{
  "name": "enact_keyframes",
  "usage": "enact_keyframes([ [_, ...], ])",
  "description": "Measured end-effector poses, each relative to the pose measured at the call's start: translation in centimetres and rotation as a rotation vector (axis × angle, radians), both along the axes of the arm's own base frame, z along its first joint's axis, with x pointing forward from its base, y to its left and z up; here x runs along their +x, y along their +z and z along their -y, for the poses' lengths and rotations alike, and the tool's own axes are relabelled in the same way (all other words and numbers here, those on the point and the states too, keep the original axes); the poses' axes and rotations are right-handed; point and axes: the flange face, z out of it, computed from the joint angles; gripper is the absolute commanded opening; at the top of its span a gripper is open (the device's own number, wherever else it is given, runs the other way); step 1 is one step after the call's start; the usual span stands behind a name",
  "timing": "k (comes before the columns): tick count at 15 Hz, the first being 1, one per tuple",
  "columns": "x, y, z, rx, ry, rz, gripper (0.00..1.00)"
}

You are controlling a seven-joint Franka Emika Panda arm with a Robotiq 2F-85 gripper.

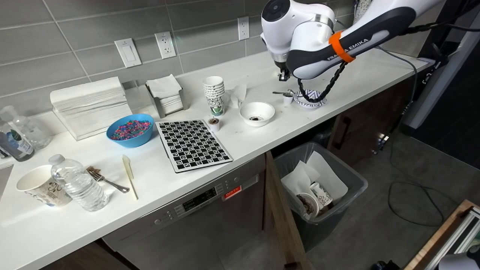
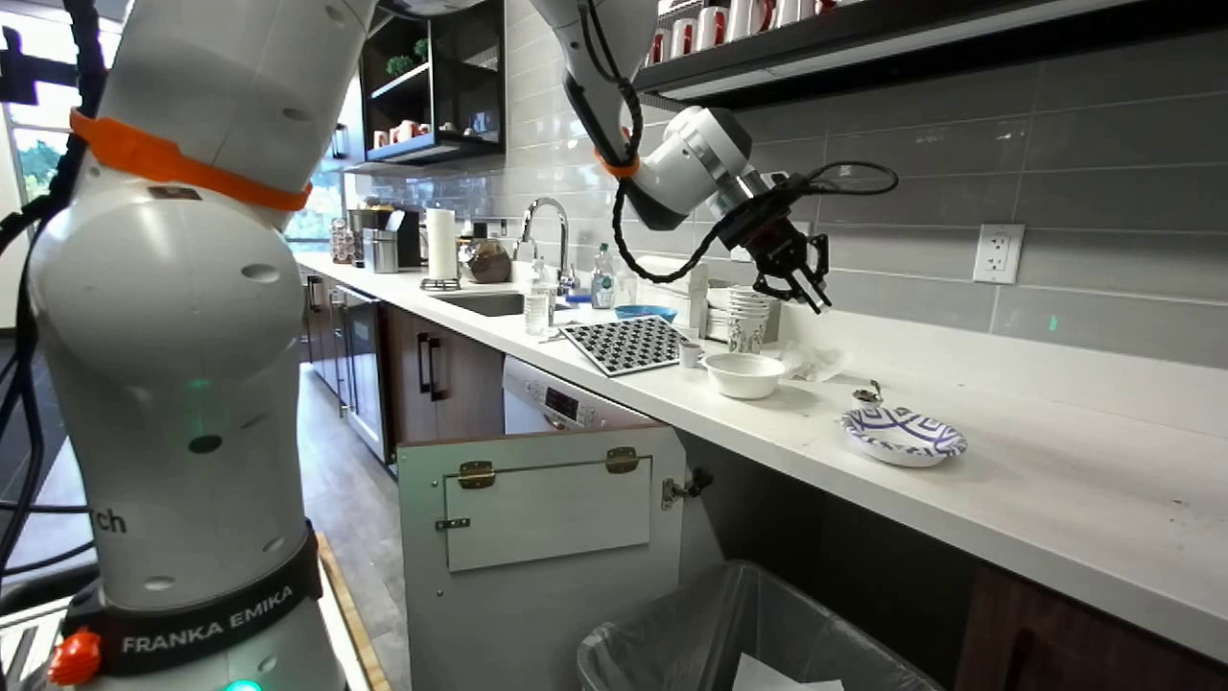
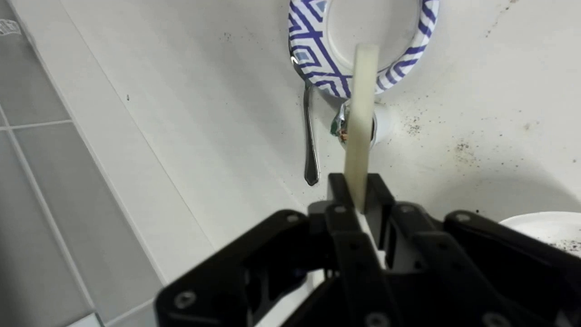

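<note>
"Hovering over the counter (image 2: pixel 1055 470), the gripper (image 3: pixel 358 187) held a pale stick (image 3: pixel 362 100)! How did its fingers (image 3: pixel 337 189) stand?"

"Pinching that stick, one on either side, and it poked out well past their tips. In an exterior view they hung well above the counter."

"And what lay below?"

"From the wrist, the stick ran in front of a small cup (image 3: pixel 384 121), foil peeled back, and of the rim of a patterned bowl (image 3: pixel 313 59). Cup and bowl sat right beside each other!"

"Something metal gleamed there too?"

"A utensil (image 3: pixel 311 154)! Its handle lay on the counter, its head at the bowl's rim, partly hidden."

"Farther along?"

"A white bowl (image 1: pixel 258 123) had dark bits inside, then came stacked paper cups (image 1: pixel 215 96) and a checkered board (image 1: pixel 193 144). Just beside the board sat a blue bowl (image 1: pixel 137 142) holding colourful bits!"

"And under the counter?"

"A bin (image 1: pixel 337 210) stood there, papers (image 1: pixel 327 175) inside, next to an open door (image 2: pixel 547 518)!"
</note>
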Motion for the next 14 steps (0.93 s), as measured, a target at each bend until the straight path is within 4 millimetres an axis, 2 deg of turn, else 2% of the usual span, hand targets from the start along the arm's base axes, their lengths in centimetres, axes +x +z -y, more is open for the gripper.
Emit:
enact_keyframes([
  [4,0.3,-0.3,1.3,0.118,0.015,-0.036,0.04],
  [8,0.4,-2.2,2.4,0.234,0.020,-0.136,0.04],
  [14,1.1,-4.6,2.7,0.332,0.006,-0.222,0.04],
])
